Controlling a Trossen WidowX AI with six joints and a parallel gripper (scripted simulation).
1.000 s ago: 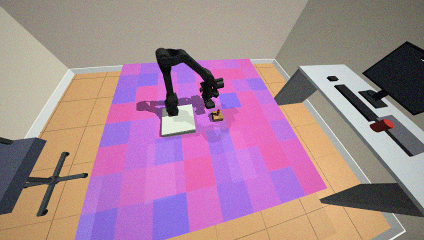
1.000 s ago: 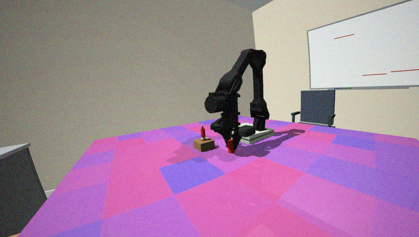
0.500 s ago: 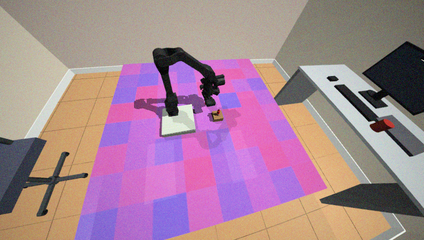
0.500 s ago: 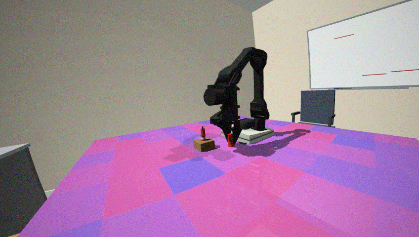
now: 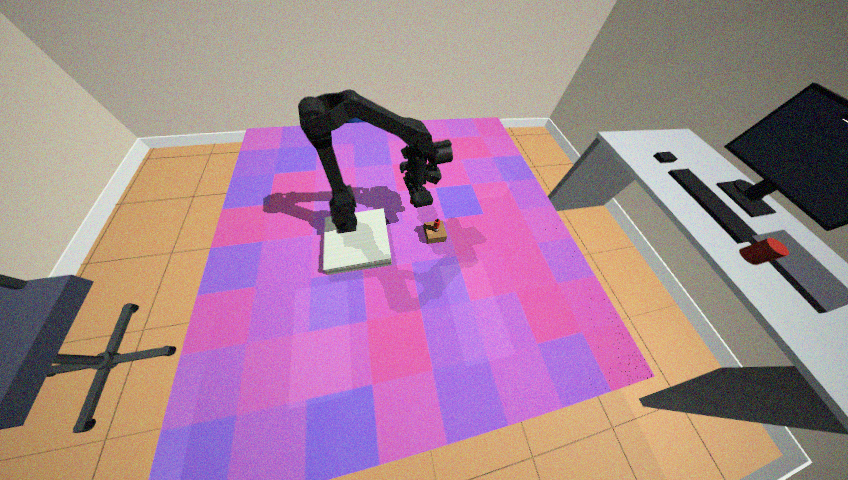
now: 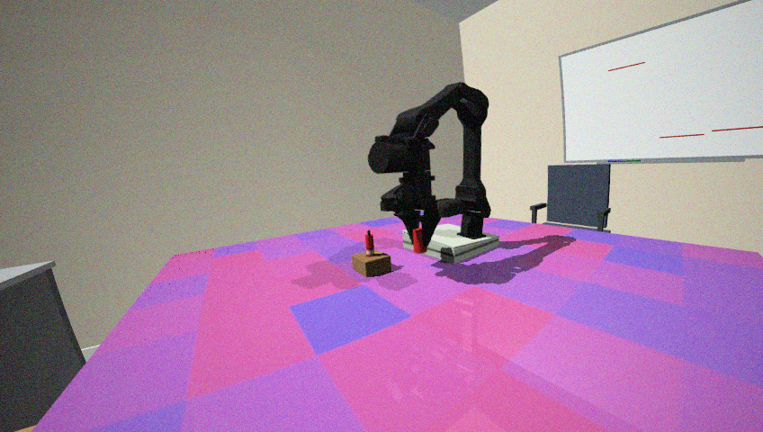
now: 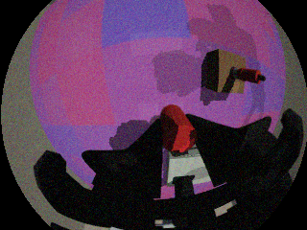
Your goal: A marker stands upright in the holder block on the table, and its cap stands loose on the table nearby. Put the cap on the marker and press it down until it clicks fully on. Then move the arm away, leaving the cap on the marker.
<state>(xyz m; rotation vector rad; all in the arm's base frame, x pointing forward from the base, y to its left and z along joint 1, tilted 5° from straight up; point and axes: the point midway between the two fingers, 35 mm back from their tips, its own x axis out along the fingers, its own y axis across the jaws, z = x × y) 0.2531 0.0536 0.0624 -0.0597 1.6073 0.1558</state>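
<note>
In the wrist view the gripper [image 7: 179,148] is clamped on the red cap [image 7: 177,128], which sits between the dark fingers at frame centre, its long axis running along them. From there the marker [image 7: 246,76] lies toward 1 o'clock, standing in the block [image 7: 221,72], well apart from the cap, with bare pink and purple table [image 7: 77,64] between. In the exterior view the cap [image 6: 417,238] hangs upright in the gripper [image 6: 420,227], seemingly just off the table, and the marker [image 6: 369,242] stands upright at about 9 o'clock from it, its tip roughly level with the cap. Both long axes look vertical, so the coming move, as I judge it, is a lift above the tip, a sideways carry toward the marker, then a straight descent. The white base plate [image 6: 454,243] lies just behind the gripper at 3 o'clock; the marker side is open. From the top, the block [image 5: 436,234] lies at about 5 o'clock of the gripper [image 5: 420,196], far from the table's edges.
</note>
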